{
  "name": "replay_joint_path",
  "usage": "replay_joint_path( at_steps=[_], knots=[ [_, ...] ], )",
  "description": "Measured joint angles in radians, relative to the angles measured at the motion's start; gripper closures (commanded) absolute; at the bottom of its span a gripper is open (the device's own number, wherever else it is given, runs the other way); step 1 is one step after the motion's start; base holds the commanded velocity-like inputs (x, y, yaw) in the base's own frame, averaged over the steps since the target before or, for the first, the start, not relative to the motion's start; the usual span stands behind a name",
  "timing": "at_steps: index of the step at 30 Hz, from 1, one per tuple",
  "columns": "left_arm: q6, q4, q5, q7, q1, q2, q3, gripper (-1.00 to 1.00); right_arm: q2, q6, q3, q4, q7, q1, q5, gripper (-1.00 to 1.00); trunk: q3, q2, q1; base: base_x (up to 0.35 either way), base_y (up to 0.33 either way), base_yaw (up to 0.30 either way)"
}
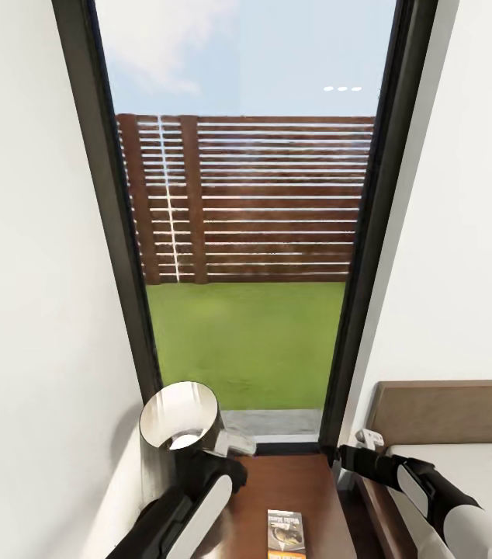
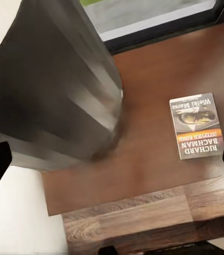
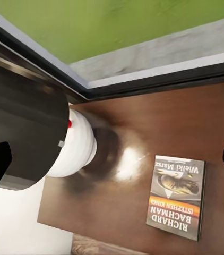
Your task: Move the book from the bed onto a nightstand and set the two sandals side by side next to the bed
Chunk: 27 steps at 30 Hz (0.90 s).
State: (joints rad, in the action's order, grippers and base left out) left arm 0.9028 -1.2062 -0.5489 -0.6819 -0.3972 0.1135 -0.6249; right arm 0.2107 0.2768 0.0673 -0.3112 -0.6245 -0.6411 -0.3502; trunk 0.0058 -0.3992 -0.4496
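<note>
I see the nightstand [image 3: 144,127] in glossy reddish-brown wood with a light reflection on it. The book [image 3: 177,196] has a smooth paper cover, and the headboard [image 1: 448,410] looks like matt brown wood.

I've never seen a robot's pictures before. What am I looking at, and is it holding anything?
A two-armed robot took these. The big picture comes from its head camera, facing a tall window with grass and a fence outside. The two smaller pictures come from cameras near each gripper. Below sits a reddish-brown nightstand with a book lying flat on it and a lamp beside it. The bed is at the right. Each wrist picture shows its open fingers at the edges, with nothing between them. The book lies free.
</note>
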Motion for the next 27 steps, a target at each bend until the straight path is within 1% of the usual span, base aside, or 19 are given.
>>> replay_joint_path(
  at_steps=[10,13,18,20,21,24,25,27],
  knots=[
    [-0.016,0.006,0.002,0.02,0.034,-0.002,-0.003,-1.0,0.0,-0.001,0.0,0.002,0.001,0.0,0.0,-1.0,0.0,0.0,0.0,0.0,0.0,0.0],
    [-0.02,0.029,0.003,0.034,0.038,-0.01,-0.004,-1.0,0.0,-0.001,0.001,0.002,0.001,0.0,0.0,-1.0,0.0,0.0,0.0,0.0,0.0,0.0],
    [-0.032,0.066,0.003,0.043,0.039,-0.013,-0.004,-1.0,0.0,-0.001,0.0,0.003,0.002,0.0,0.0,-1.0,0.0,0.0,0.0,0.0,0.0,0.0],
    [-0.049,0.09,0.003,0.048,0.04,-0.014,-0.004,-1.0,0.0,-0.001,0.0,0.003,0.002,0.0,0.0,-1.0,0.0,0.0,0.0,0.0,0.0,0.0],
    [-0.067,0.119,0.002,0.055,0.04,-0.015,-0.005,-1.0,-0.001,-0.001,0.0,0.003,0.002,0.0,0.001,-1.0,0.0,0.0,0.0,0.0,0.0,0.0],
    [-0.088,0.173,0.002,0.064,0.04,-0.015,-0.008,-1.0,-0.001,-0.001,0.001,0.003,0.002,0.0,0.0,-1.0,0.0,0.0,0.0,0.0,0.0,0.0],
    [-0.101,0.207,0.002,0.068,0.04,-0.015,-0.013,-1.0,-0.001,-0.001,0.001,0.003,0.002,0.0,0.001,-1.0,0.0,0.0,0.0,0.0,0.0,0.0],
    [-0.118,0.238,0.002,0.076,0.04,-0.015,-0.018,-1.0,-0.001,0.0,0.001,0.003,0.002,0.001,0.001,-1.0,0.0,0.0,0.0,0.0,0.0,0.0]
  ],
)
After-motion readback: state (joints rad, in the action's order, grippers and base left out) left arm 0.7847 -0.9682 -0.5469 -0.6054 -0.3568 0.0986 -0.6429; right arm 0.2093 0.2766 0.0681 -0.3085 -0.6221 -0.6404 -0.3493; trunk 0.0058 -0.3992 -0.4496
